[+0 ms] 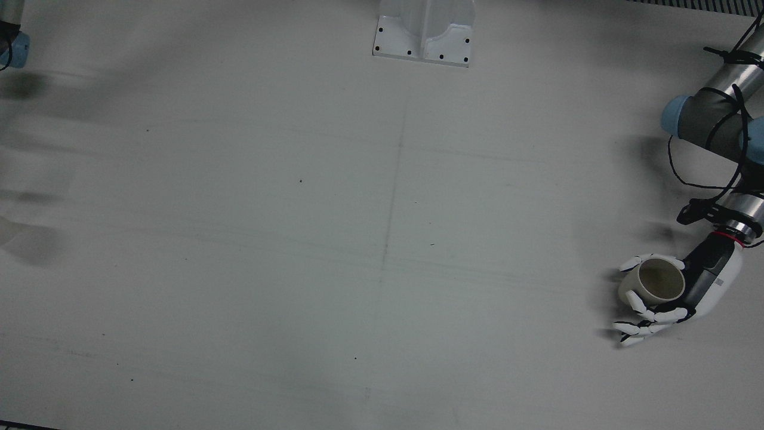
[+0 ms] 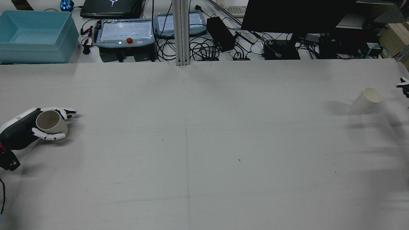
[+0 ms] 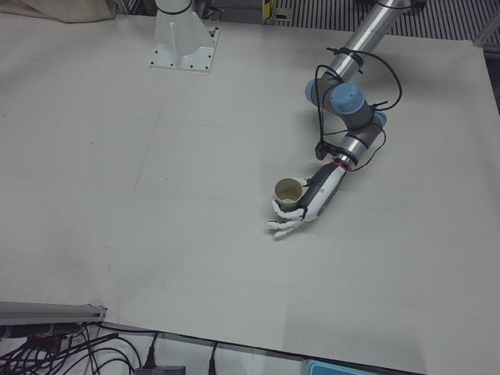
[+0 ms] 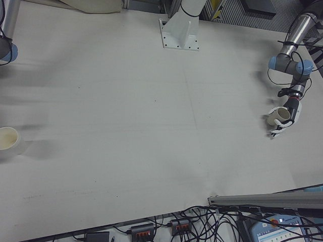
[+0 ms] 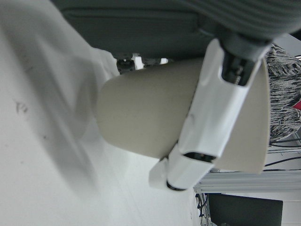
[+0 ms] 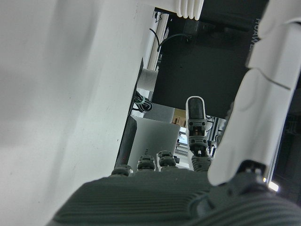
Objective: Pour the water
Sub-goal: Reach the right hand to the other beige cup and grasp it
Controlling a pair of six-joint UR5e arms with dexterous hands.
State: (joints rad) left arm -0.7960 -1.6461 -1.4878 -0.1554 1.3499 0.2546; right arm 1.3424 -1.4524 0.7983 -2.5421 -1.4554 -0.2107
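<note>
Unlabelled beige cup (image 1: 656, 283) in left robot hand (image 1: 686, 292)

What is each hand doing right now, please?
Left hand: shut on the beige cup.
Right hand: only its fingertips show at the table's edge; cannot tell, but it holds nothing visible.

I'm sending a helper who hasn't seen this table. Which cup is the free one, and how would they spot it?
On the table, look at the robot's right end. The white cup stands there alone, apart from the right hand at the table's edge. The beige cup sits at the opposite end, wrapped in the left hand.
</note>
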